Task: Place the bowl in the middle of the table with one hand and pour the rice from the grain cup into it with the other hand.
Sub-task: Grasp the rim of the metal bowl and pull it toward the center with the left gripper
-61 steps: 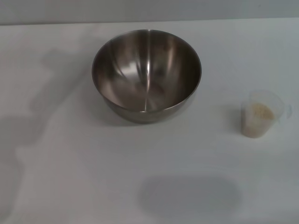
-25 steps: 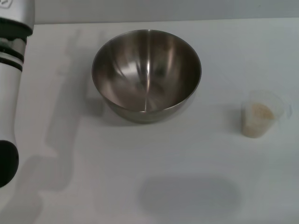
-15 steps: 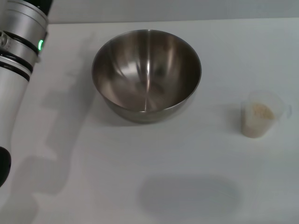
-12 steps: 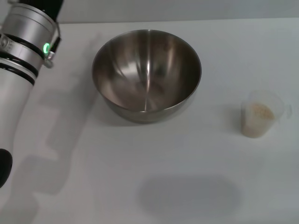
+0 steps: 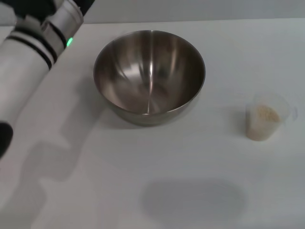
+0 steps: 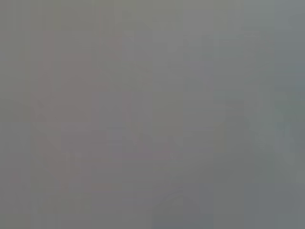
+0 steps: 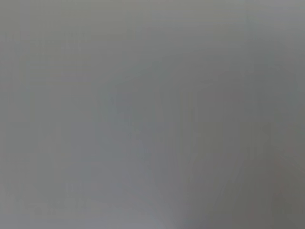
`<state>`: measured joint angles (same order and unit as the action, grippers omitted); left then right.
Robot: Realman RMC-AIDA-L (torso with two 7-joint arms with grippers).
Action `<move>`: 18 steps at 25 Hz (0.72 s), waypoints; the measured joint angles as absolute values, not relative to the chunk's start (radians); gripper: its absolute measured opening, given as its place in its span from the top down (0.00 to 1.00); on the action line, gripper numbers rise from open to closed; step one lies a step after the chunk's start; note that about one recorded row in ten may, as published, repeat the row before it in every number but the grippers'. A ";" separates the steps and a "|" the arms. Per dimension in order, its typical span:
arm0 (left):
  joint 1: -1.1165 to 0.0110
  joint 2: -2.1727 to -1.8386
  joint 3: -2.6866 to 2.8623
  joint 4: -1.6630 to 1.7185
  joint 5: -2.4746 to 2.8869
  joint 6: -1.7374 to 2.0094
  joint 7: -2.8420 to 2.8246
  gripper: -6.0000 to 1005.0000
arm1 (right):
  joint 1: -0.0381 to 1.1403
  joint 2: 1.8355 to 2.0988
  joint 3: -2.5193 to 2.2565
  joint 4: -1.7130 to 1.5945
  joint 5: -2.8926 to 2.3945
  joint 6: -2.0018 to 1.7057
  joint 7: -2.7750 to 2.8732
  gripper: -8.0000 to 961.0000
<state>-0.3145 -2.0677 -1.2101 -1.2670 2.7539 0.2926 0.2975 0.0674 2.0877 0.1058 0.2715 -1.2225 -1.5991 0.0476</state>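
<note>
Left arm slants over the table left of the bowl; jaws unseen.

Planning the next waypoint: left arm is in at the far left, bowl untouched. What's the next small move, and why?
Probably bring the left arm across and down toward the near-left rim of the bowl. The bowl sits empty and ungripped on the table, the grain cup with its rice stands apart to its right, and neither gripper shows in any view.

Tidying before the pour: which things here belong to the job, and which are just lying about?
For the job: bowl, grain cup, rice in it, table, left arm reaching in at the far left.

Lying about: nothing visible.
</note>
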 joint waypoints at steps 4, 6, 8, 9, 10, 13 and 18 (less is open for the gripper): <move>-0.338 -2.066 -1.298 -1.377 2.746 -0.014 0.321 0.28 | 0.069 2.087 0.106 0.271 -1.222 -1.599 0.047 0.15; -0.345 -2.065 -1.339 -1.442 2.744 -0.152 0.320 0.28 | 0.070 2.086 0.106 0.271 -1.222 -1.599 0.047 0.15; -0.351 -2.065 -1.376 -1.509 2.742 -0.290 0.321 0.28 | 0.070 2.086 0.106 0.270 -1.223 -1.599 0.047 0.15; -0.352 -2.065 -1.389 -1.532 2.740 -0.334 0.321 0.28 | 0.071 2.086 0.106 0.270 -1.222 -1.599 0.048 0.15; -0.355 -2.066 -1.403 -1.556 2.737 -0.384 0.320 0.28 | 0.071 2.086 0.106 0.270 -1.223 -1.599 0.047 0.15; -0.382 -2.067 -1.473 -1.613 2.679 -0.585 0.314 0.28 | 0.073 2.086 0.106 0.270 -1.223 -1.599 0.047 0.15; -0.490 -2.066 -1.642 -1.617 2.581 -0.957 0.284 0.27 | 0.076 2.086 0.104 0.271 -1.222 -1.599 0.047 0.15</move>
